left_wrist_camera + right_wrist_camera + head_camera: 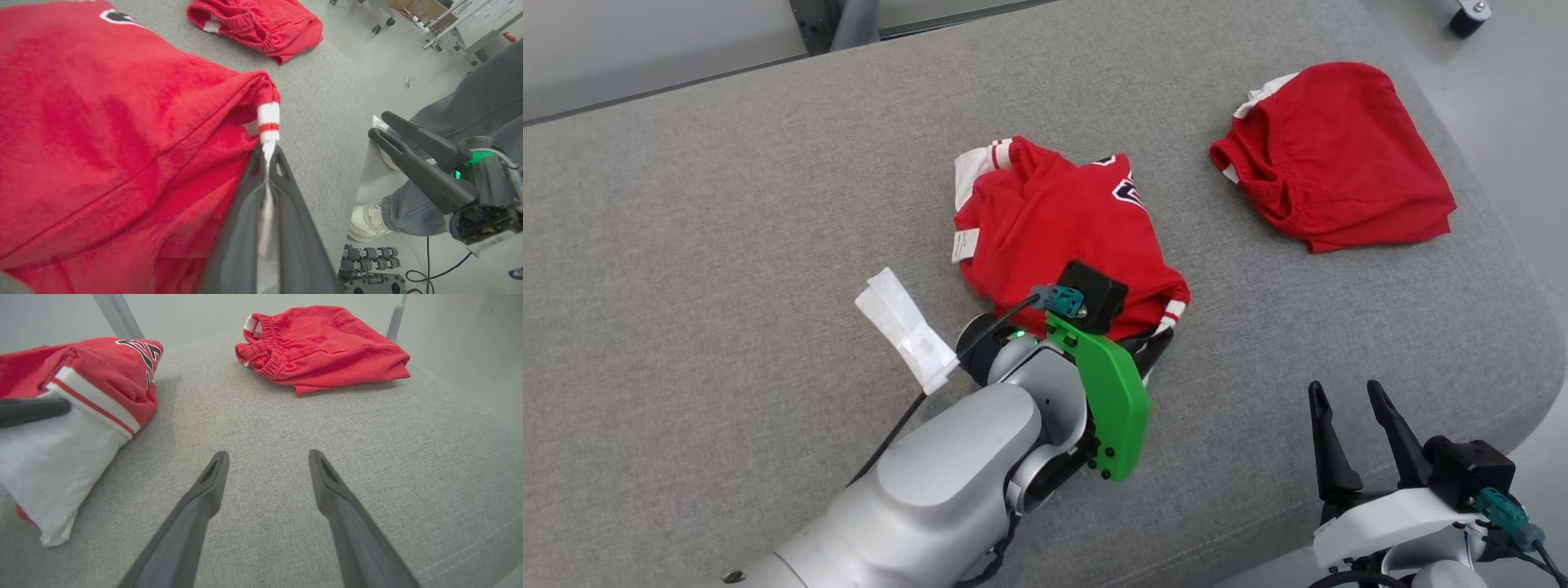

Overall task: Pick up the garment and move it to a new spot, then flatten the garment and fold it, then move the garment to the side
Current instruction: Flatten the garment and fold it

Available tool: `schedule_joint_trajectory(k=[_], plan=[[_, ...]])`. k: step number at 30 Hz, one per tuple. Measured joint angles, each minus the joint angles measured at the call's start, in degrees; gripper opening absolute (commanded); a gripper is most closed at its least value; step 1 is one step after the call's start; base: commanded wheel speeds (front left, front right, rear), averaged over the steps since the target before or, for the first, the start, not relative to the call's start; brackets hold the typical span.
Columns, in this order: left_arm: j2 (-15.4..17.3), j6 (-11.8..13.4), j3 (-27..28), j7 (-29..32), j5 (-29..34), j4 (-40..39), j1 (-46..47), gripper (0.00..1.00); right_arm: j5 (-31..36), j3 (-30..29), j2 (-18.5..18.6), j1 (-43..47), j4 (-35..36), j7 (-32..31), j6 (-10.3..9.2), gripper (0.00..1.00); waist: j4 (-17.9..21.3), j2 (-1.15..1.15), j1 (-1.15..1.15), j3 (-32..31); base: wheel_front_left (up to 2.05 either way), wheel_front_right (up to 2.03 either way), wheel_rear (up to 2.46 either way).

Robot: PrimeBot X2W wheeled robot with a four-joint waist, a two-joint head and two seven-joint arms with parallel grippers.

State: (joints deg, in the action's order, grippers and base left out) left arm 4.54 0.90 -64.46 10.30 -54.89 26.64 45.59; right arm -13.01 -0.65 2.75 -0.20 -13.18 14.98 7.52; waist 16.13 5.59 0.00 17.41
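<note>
Head view: the garment (1062,237), a red jersey with white trim, lies crumpled near the middle of the grey counter (727,245). The left hand (1161,339) is at its near right corner, mostly hidden under its own wrist. Red shorts (1339,155) lie well apart at the far right. The right hand (1344,388) hovers at the counter's near edge, jaws wide, holding nothing.

Left wrist view: the left hand's jaws are shut tight, with a strip of white cloth pinched between them just below the red-striped cuff (269,122). The rest of the garment spreads to the left and, as far as I can tell, rests on the counter. Off the counter's edge, a person's leg (470,102) and shoe (365,222) are near the right hand.

Right wrist view: the right hand's fingers (212,482) stand apart over bare counter. The garment is to the left, touched by one dark finger of the left hand, and the shorts lie beyond.

Assessment: this is the spreading step, with the grip taken and the corner already raised. The next move calls for letting the corner go in place, then more spreading of the garment. A one-corner hold may let the cloth trail or slip
</note>
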Motion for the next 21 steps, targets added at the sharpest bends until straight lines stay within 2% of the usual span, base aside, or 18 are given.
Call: schedule_joint_trajectory(k=[3, 4, 5, 6, 7, 8, 11, 16, 21], plan=[[-0.8, -0.9, -0.5, -3.7, 0.5, 4.8, 0.0, 0.0, -0.4, 0.1, 0.0, -0.1, -0.3, 0.0, 0.0, 1.0, 0.8, 0.0, 0.0, 0.7, 0.0, 0.0, 0.0], [-1.0, -0.9, -0.4, -5.2, 0.7, 6.2, 0.0, 0.04, -0.5, 0.1, 0.0, -0.1, -0.4, 0.0, 0.0, 1.0, 1.1, 0.0, 0.0, 0.9, 0.0, 0.0, 0.0], [-1.3, -0.9, -0.4, -7.2, 0.8, 7.3, 0.0, 0.35, -0.5, 0.0, 0.0, -0.1, -0.4, 0.0, 0.0, 1.0, 1.3, 0.0, 0.0, 1.2, 0.0, 0.0, 0.0], [-1.5, -0.9, -0.5, -8.8, 1.1, 8.1, 0.1, 0.35, -0.6, 0.0, 0.0, -0.1, -0.4, 0.0, 0.0, 1.0, 1.5, 0.0, 0.0, 1.4, 0.0, 0.0, 0.0], [-1.6, -1.2, -0.6, -10.2, 1.1, 8.6, 0.2, 0.65, -0.9, 0.0, 0.0, -0.1, -0.5, 0.0, 0.0, 1.0, 1.6, 0.0, 0.0, 1.6, 0.0, 0.0, 0.0], [-1.5, -1.7, -0.7, -11.4, 0.3, 8.4, 0.1, 1.0, -0.9, 0.0, 0.0, -0.1, -0.5, 0.0, 0.0, 1.0, 1.7, 0.0, 0.0, 1.8, 0.0, 0.0, 0.0], [-1.7, -1.7, -2.5, -14.0, -1.6, 6.5, -0.2, 1.0, -1.1, 0.0, 0.0, -0.1, -0.7, 0.0, 0.0, 1.0, 1.6, 0.0, 0.0, 2.1, 0.0, 0.0, 0.0], [-1.7, -0.3, -3.7, -18.2, -3.9, 2.9, -1.9, 1.0, -1.4, -0.4, 0.0, -0.2, -0.9, 0.0, 0.0, 1.0, 1.0, 0.0, 0.0, 1.9, 0.0, 0.0, 0.0], [-0.7, 3.2, -3.1, -21.1, -3.7, 0.6, -4.5, 1.0, -1.4, -1.3, 0.0, 0.1, -0.7, 0.0, 0.0, 1.0, 0.0, 0.0, 0.0, 1.2, 0.0, 0.0, 0.0]])
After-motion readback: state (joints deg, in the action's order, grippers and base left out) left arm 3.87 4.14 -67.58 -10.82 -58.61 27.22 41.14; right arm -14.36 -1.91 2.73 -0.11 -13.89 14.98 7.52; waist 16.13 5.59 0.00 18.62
